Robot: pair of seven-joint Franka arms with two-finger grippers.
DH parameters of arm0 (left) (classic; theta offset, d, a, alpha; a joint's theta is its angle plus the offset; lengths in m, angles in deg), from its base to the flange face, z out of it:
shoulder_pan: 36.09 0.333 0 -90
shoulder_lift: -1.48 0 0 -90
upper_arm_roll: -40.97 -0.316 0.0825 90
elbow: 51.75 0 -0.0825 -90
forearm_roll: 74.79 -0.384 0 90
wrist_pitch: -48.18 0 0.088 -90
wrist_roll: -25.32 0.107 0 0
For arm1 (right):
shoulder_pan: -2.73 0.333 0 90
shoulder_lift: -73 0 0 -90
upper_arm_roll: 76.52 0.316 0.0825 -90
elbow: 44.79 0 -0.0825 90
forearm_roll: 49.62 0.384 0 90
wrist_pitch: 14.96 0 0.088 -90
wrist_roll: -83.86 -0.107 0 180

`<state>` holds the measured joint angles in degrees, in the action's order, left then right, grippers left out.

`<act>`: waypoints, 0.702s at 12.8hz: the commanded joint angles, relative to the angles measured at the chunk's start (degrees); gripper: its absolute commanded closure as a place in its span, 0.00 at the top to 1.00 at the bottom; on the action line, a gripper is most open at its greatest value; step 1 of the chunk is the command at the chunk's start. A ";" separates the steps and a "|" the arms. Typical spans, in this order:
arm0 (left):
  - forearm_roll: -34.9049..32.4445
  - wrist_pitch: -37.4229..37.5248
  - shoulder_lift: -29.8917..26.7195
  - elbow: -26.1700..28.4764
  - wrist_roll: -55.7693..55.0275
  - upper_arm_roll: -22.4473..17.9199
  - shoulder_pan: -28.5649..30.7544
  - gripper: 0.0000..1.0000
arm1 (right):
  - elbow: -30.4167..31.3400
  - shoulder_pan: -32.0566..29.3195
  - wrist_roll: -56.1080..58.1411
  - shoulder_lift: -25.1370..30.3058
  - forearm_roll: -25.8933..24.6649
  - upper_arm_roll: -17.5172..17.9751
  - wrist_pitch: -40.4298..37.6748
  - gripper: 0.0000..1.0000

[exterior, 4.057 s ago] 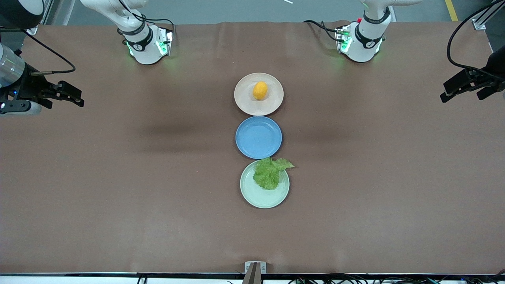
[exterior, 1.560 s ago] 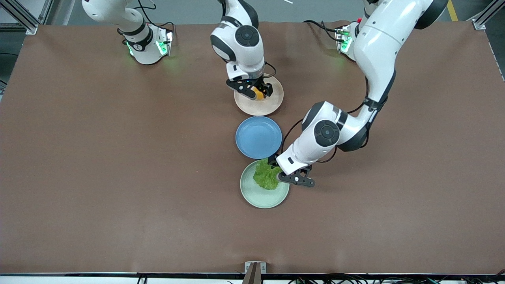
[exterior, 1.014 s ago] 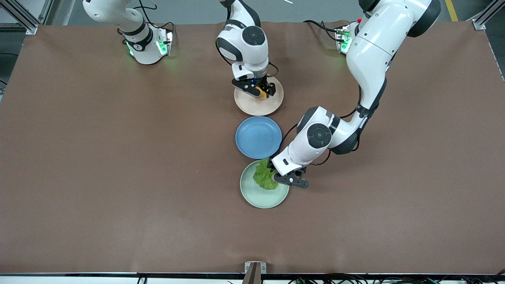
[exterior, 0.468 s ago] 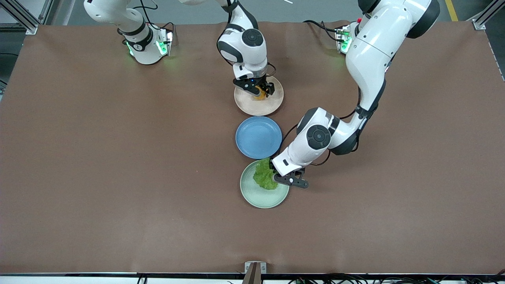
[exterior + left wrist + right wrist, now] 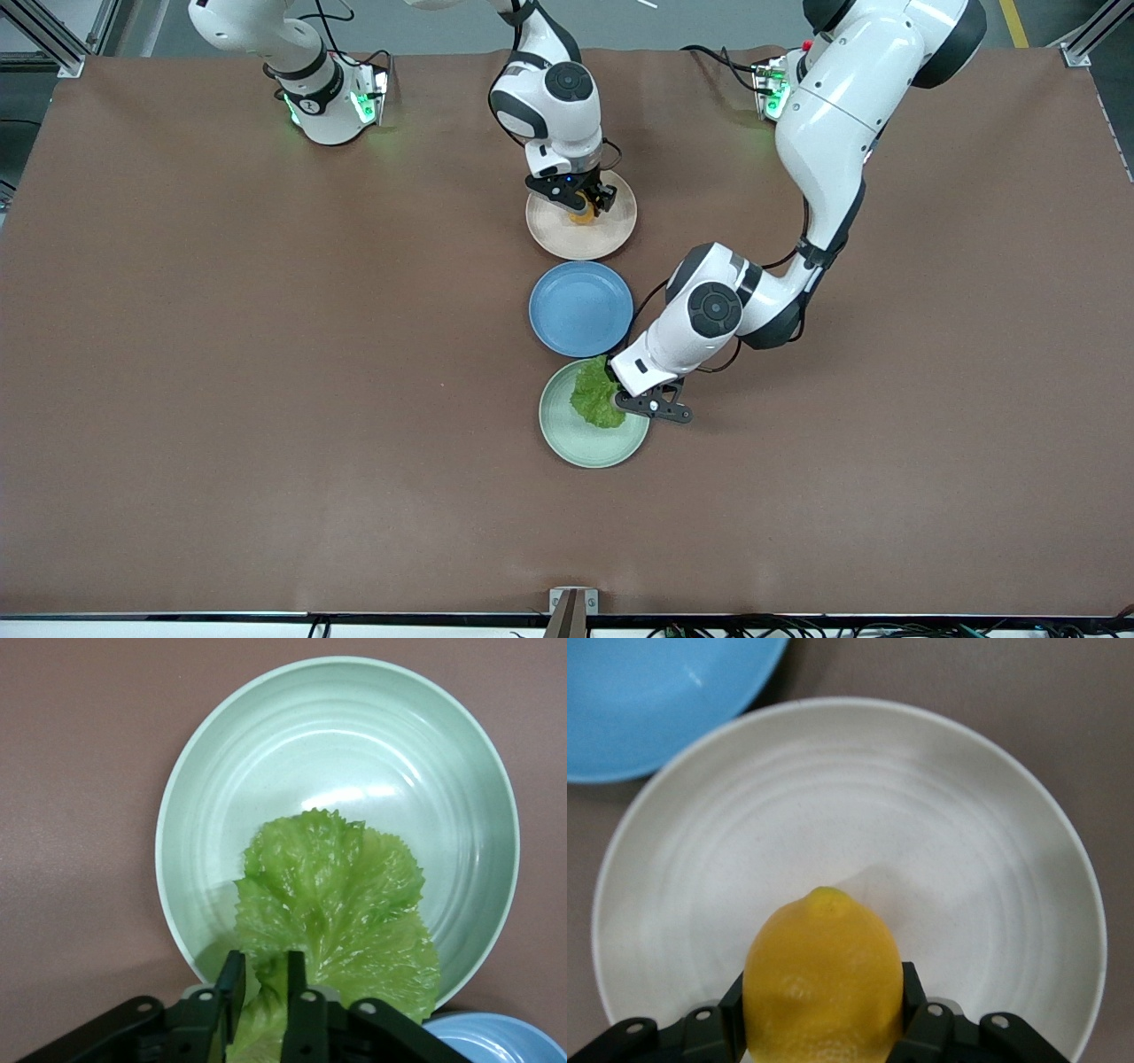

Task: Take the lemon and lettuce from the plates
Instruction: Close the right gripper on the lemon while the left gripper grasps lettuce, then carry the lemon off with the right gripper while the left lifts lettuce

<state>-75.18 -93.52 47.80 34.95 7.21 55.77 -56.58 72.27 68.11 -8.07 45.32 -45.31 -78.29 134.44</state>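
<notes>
I saw my right gripper (image 5: 824, 1014) clamped on the lemon (image 5: 824, 979) at the beige plate's (image 5: 611, 237) centre; my left gripper (image 5: 263, 992) pinched the lettuce (image 5: 341, 904) on the mint plate's (image 5: 266, 753) two o'clock edge.

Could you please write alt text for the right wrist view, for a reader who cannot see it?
The right pincer is closed on a yellow lemon, one finger against each side of it, over a pale plate. Part of a blue plate shows past the pale plate's rim, on the brown table.
</notes>
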 commanded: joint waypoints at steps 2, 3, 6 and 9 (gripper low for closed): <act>-0.67 0.37 -0.18 -0.57 -2.10 -0.30 -0.34 0.11 | -2.70 -9.01 11.64 7.89 -0.97 -0.34 -13.46 0.00; -0.49 0.37 -0.27 -0.57 -2.28 -0.30 -0.34 0.06 | -3.67 -13.31 18.31 10.26 -0.88 -0.26 -18.31 0.00; -0.58 0.46 -0.36 -0.66 -4.13 -0.30 -0.17 0.00 | -2.98 -25.00 37.66 14.23 -0.79 -0.34 -22.83 0.00; -0.31 0.63 -1.41 -0.74 -4.48 -0.12 0.27 0.00 | -1.75 -36.34 56.28 13.88 -0.88 -0.34 -22.31 0.00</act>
<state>-75.18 -93.48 47.69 34.29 3.90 55.75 -56.52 68.16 37.61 39.25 58.73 -45.53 -80.02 111.04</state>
